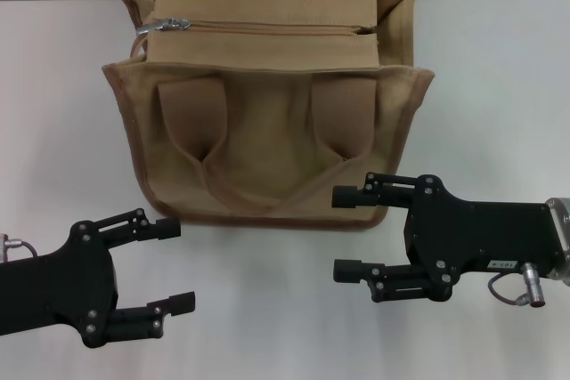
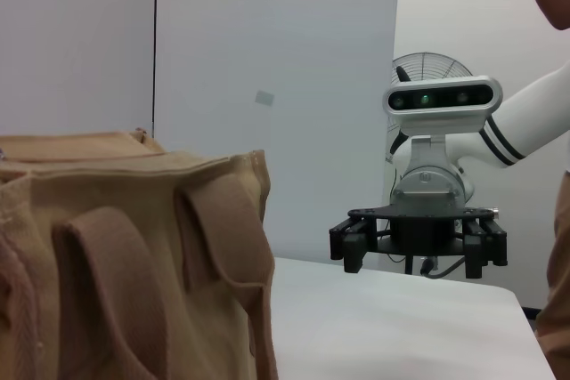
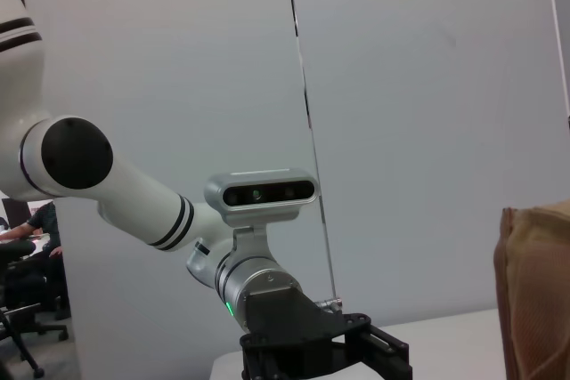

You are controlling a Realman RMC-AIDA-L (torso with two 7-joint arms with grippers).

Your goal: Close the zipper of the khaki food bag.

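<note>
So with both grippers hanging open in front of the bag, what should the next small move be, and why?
Probably the left gripper should rise and reach toward the silver slider, which sits at the robot's-left end of the zipper on the khaki food bag. The right gripper is open and low too, touching nothing.

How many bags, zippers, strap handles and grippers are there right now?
Bags: 1, the khaki bag
Zippers: 1, the zipper
Strap handles: 1, the front handle
Grippers: 2, left gripper, right gripper, both open
Total: 5
</note>
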